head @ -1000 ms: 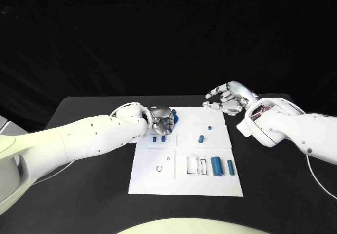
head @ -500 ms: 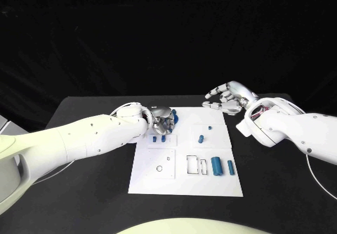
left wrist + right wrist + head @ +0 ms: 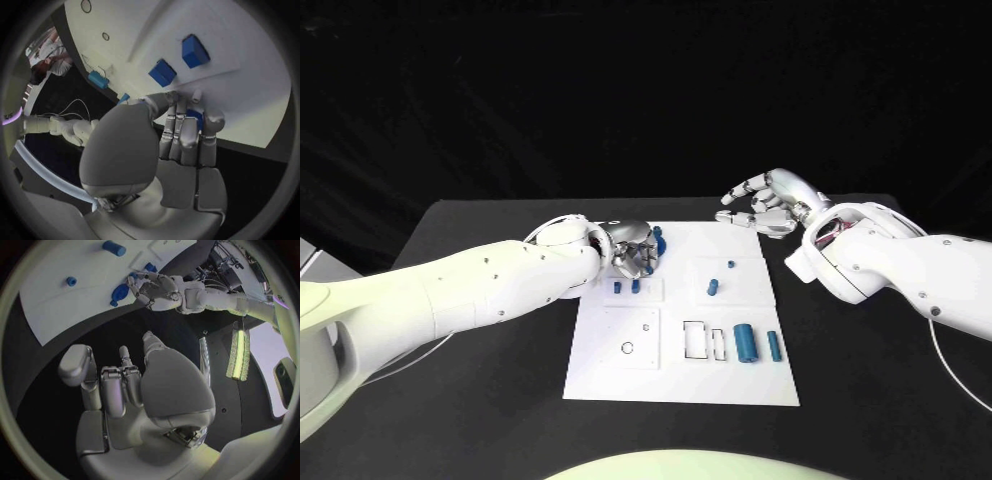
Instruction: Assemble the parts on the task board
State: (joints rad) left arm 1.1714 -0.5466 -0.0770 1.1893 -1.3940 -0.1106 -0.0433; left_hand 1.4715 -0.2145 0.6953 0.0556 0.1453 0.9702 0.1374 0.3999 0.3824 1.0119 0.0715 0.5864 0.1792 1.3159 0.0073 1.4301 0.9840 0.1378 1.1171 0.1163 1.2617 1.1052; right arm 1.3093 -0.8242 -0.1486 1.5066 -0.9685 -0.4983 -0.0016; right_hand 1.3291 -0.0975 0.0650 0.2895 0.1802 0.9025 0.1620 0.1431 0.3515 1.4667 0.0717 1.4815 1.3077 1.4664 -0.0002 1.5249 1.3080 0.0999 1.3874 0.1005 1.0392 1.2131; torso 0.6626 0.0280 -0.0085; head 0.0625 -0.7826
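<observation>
I'm seeing my left robot hand (image 3: 633,256) resting at the far left corner of the task board (image 3: 682,385), fingers curled down against a blue part (image 3: 195,116); I cannot tell whether they are gripping it. My right robot hand (image 3: 769,203) is hovering above the board's far right corner, fingers loosely bent, holding nothing. The board is lying mid-worktop (image 3: 488,400).

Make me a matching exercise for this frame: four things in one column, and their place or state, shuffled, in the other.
1. left hand
2. right hand
3. task board
4. two small blue parts

A. white plate, mid-table
B. raised off the board's far right corner, holding nothing
C. side by side, just nearer than the left hand
D. fingers down on a blue part at the board's far edge

Pairs: 1-D, 2-B, 3-A, 4-C
</observation>
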